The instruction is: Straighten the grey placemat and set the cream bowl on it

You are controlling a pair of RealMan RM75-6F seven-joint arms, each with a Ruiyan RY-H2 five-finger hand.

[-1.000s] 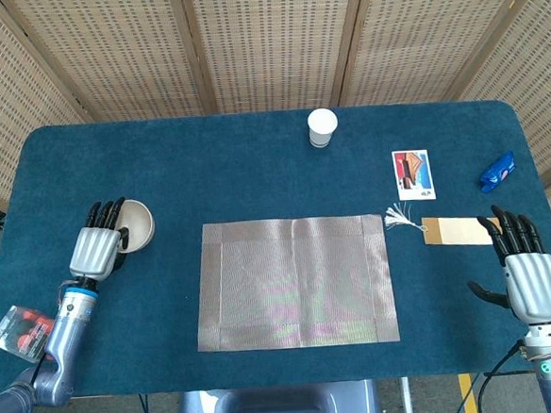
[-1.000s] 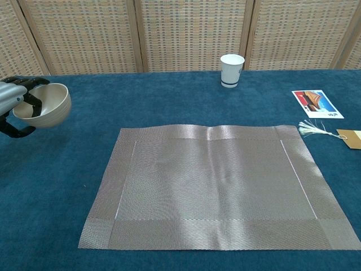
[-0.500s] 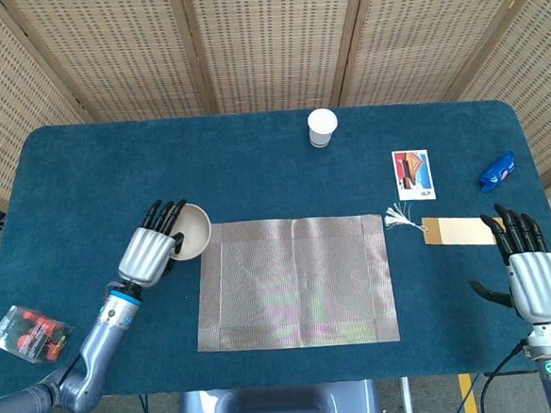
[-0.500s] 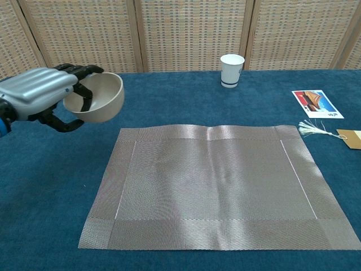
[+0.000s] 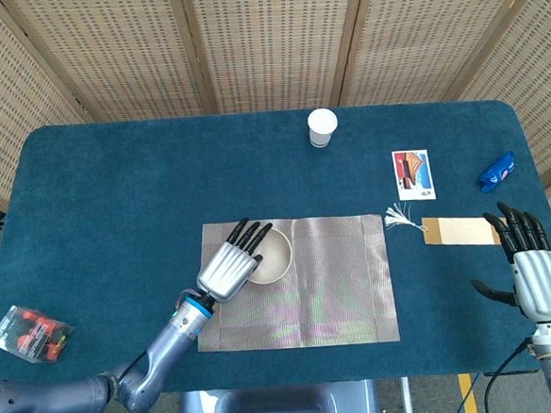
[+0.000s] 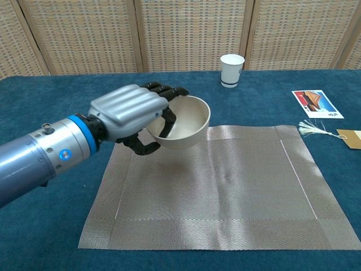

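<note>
The grey placemat lies flat and square to the table's front edge, in the middle. My left hand grips the cream bowl by its left rim and holds it in the air above the mat's left part, tilted a little. My right hand is held well above the table's right front edge with its fingers spread and nothing in it; the chest view does not show it.
A white paper cup stands at the back. A picture card, a tasselled brown tag and a blue packet lie to the right. A red packet lies front left.
My left hand has carried the bowl from the table's left side rightward to above the placemat. The right hand has stayed still.
</note>
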